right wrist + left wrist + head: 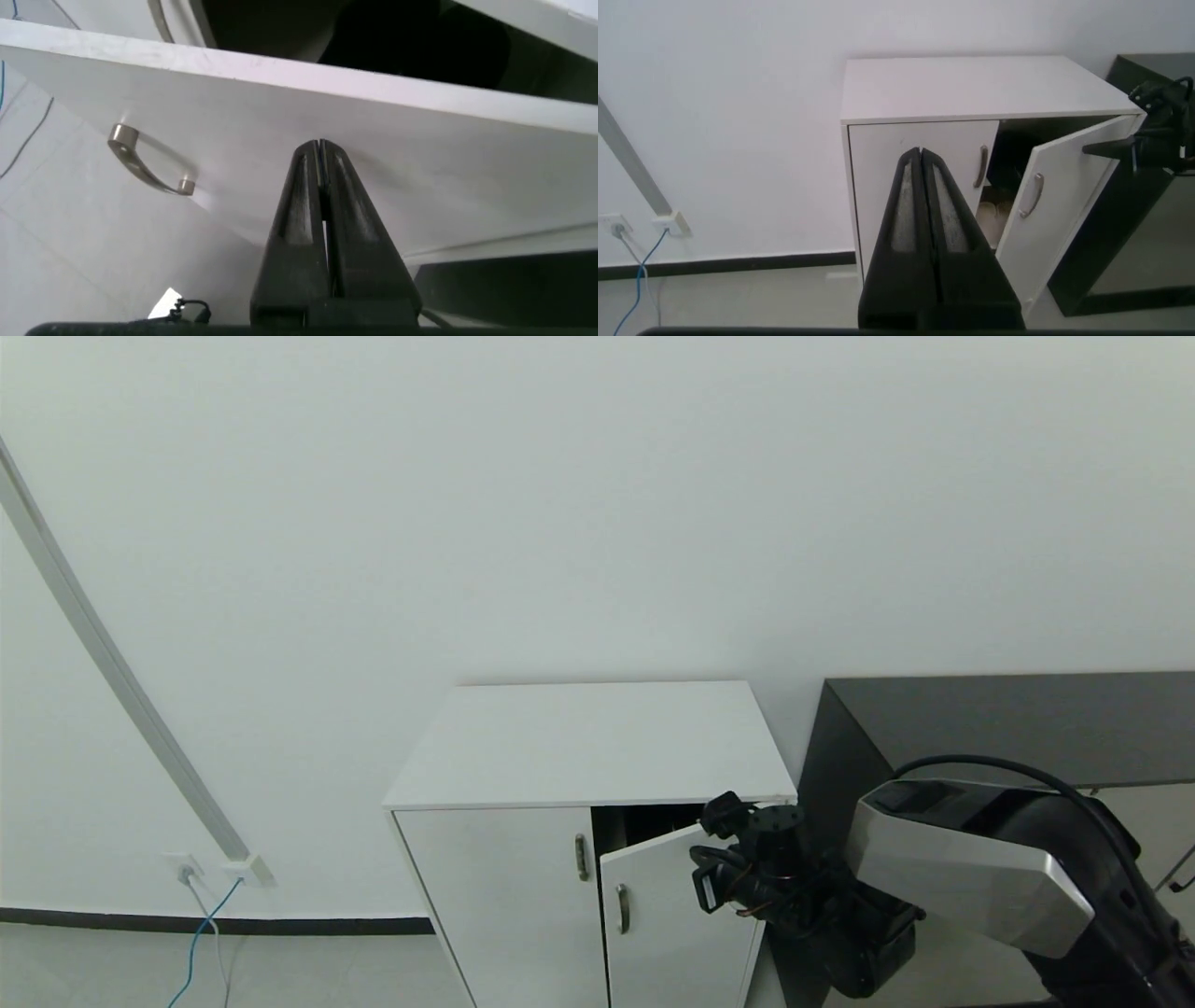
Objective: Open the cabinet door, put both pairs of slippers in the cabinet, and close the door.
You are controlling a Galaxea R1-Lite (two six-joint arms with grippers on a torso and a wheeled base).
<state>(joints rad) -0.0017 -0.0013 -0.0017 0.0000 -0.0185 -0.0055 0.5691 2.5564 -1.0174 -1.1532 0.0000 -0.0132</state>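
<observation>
Cabinet (579,747) by the wall, right door (672,924) partly open

The left door (504,896) is shut. The right gripper (320,149), fingers pressed together, has its tip at the open door's front face, to one side of the handle (149,164). The left gripper (921,157) hangs well back from the cabinet, fingers also pressed together.

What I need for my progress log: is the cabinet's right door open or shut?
Partly open: the right door stands angled out from the cabinet, a dark gap showing beside the shut left door.
</observation>
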